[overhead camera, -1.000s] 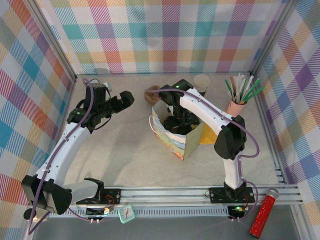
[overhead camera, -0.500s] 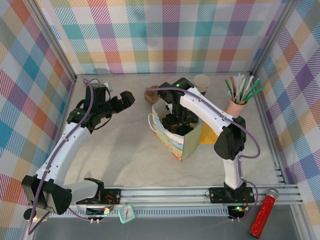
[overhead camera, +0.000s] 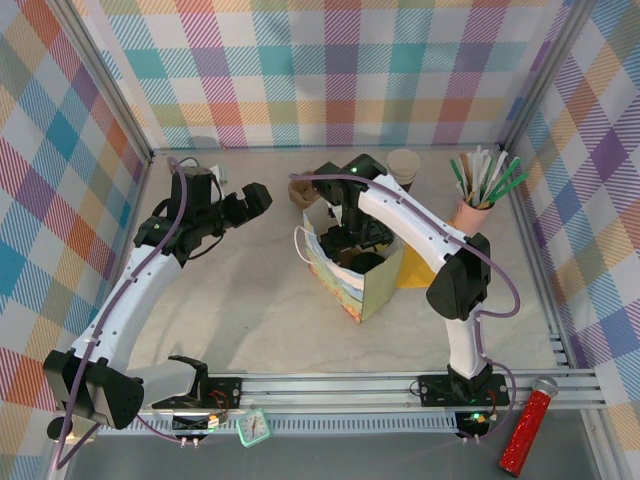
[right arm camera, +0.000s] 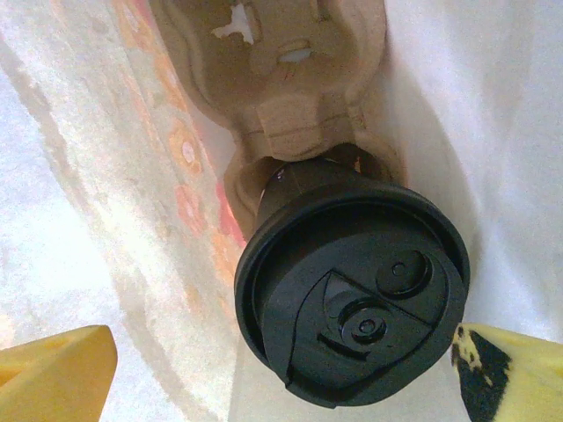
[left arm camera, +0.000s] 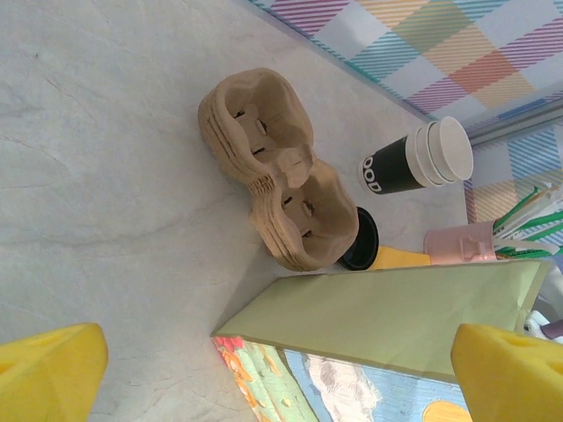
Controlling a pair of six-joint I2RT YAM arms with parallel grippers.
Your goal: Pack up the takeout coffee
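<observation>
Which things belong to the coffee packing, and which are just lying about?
Job: black paper cup with glossy black lid; brown pulp carrier holding it; colourful paper bag around both.
Lying about: stacked spare pulp carriers; lidless black cups; pink holder of straws; teal clock; red glitter tube.

White links (overhead camera: 125, 300), black joints (overhead camera: 455, 285), purple cables (overhead camera: 516, 287), yellow-padded left tool (left arm camera: 280, 367).

Left hand (overhead camera: 252, 198) and right hand (overhead camera: 352, 240) both gape wide.

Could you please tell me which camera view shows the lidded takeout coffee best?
The right wrist view: the takeout coffee sits close, lid up, in a pulp carrier inside the bag. The top view catches a dark patch in the bag mouth.
</observation>
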